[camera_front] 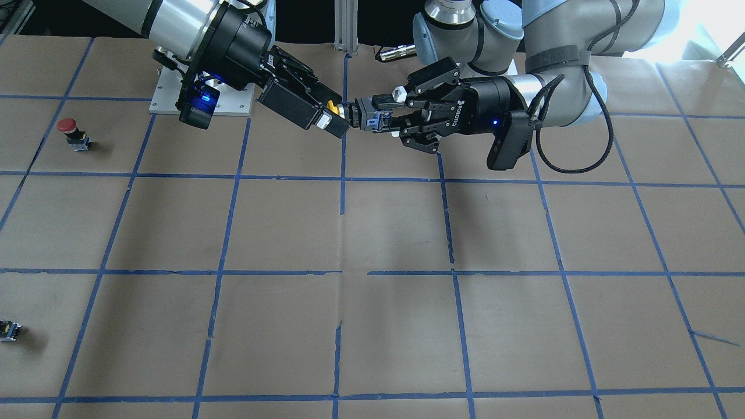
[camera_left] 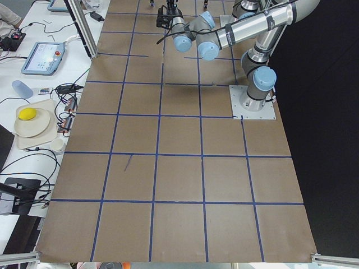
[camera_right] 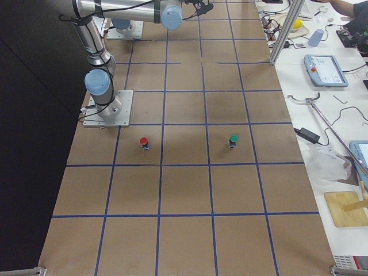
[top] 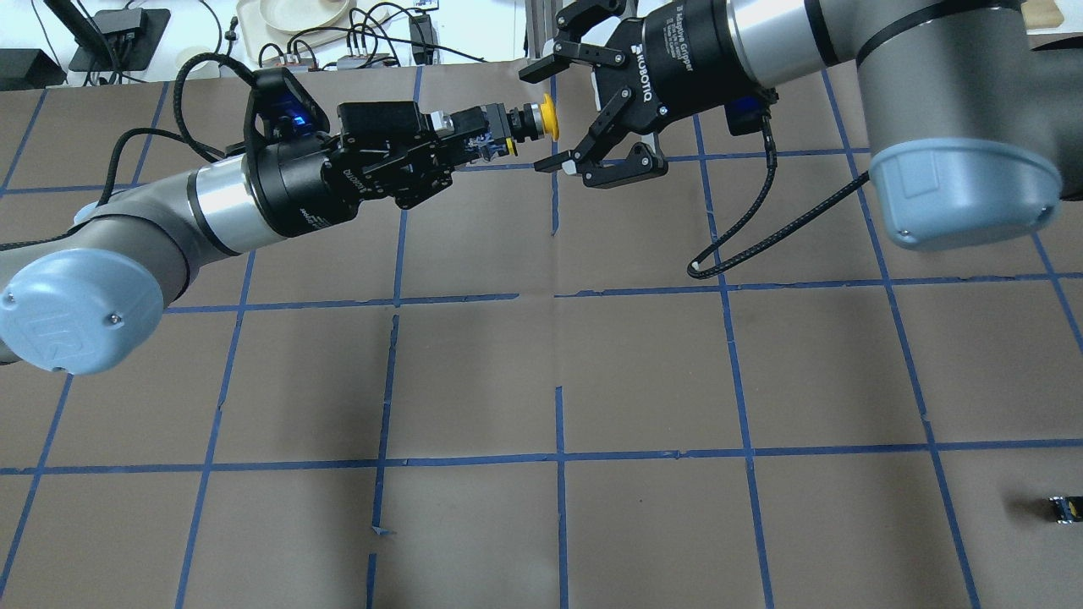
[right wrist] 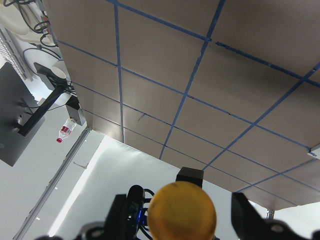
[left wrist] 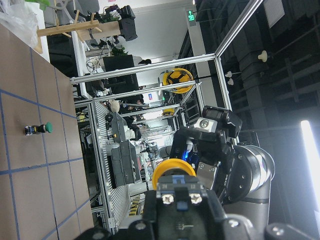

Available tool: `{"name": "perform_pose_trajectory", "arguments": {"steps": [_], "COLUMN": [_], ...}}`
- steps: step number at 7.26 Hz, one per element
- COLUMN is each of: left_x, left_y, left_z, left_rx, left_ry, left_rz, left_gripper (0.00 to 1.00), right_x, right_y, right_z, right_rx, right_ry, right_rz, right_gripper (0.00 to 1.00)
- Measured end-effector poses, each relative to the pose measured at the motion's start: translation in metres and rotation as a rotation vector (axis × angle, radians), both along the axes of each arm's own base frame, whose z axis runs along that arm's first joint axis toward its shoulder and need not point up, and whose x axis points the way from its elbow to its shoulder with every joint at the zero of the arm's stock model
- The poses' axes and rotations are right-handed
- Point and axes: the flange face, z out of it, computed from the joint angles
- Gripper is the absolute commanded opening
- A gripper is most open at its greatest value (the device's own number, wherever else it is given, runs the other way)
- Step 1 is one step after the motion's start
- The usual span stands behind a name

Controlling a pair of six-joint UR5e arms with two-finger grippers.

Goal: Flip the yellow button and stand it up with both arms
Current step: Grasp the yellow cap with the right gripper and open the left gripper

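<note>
The yellow button [top: 548, 114] is held level in the air, its black-grey body [top: 495, 134] pointing at my left arm. My left gripper [top: 482, 139] is shut on that body; it also shows in the front view [camera_front: 372, 113]. The yellow cap [camera_front: 332, 106] points at my right gripper [top: 541, 118], which is open with its jaws on either side of the cap and apart from it. In the right wrist view the cap [right wrist: 182, 212] fills the gap between the fingers [right wrist: 250, 220]. In the left wrist view the cap [left wrist: 173, 172] sits in front of the right gripper [left wrist: 215, 145].
A red-capped button [camera_front: 68, 125] stands on the table on my right side. A green-capped one [camera_right: 233, 139] stands further across the table. The right arm's base plate [camera_front: 166, 99] lies under that arm.
</note>
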Motion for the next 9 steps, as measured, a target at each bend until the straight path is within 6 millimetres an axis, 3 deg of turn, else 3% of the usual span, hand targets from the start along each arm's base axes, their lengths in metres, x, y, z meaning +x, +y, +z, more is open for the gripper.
{"name": "perform_pose_trajectory", "arguments": {"steps": [1, 2, 3, 7, 9], "left_x": [0.000, 0.000, 0.000, -0.001, -0.001], "left_y": [0.000, 0.001, 0.001, 0.003, 0.006], "left_z": [0.000, 0.001, 0.001, 0.004, 0.009], "left_rx": [-0.002, -0.004, -0.004, -0.006, 0.042], "left_ry": [0.000, -0.002, -0.003, -0.021, -0.070], "left_rz": [0.000, 0.000, -0.002, -0.013, -0.050], "left_gripper": [0.19, 0.39, 0.99, 1.00, 1.00], "right_x": [-0.001, -0.001, -0.002, -0.009, -0.038], "right_y": [0.000, 0.000, 0.000, -0.004, -0.017], "right_z": [0.001, 0.001, 0.002, 0.003, 0.002], "right_rx": [-0.002, -0.004, -0.007, -0.018, -0.066], "right_ry": [-0.001, -0.002, -0.002, 0.001, 0.025], "right_rz": [-0.001, -0.002, -0.001, -0.011, -0.036], "right_gripper": [0.19, 0.15, 0.13, 0.08, 0.08]}}
